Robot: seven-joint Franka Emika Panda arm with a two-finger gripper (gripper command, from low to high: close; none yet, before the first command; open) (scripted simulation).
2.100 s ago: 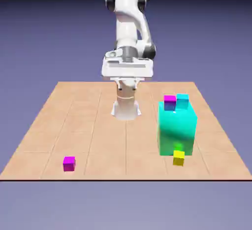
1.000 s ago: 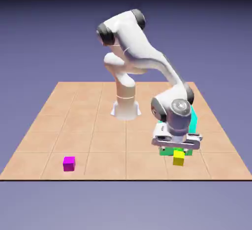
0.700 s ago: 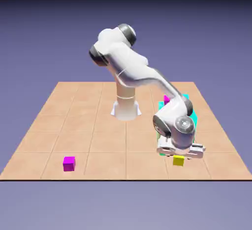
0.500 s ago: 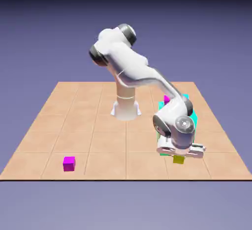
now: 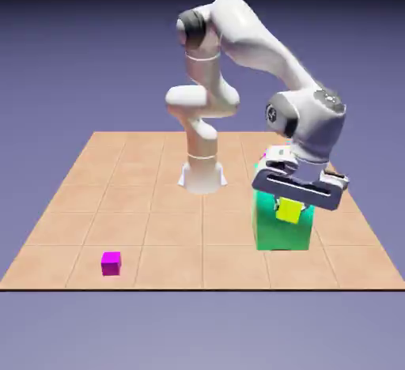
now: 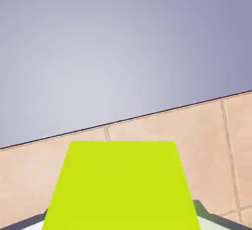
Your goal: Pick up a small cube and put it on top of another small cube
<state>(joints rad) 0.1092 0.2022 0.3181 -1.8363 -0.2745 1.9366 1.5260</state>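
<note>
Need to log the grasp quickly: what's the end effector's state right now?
End effector: closed on the small yellow cube, held clear of the table.

The tan tiled counter carries the robot's white base at its far edge, a big teal block toward the exterior view's right, and a small magenta cube near the front left

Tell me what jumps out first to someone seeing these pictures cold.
The white arm dominates, bent over the table with its gripper shut on the small yellow cube, held in the air in front of the big teal block at the exterior view's right. In the hand view that cube fills the bottom of the picture. A lone magenta cube sits near the table's front edge at the left.
</note>
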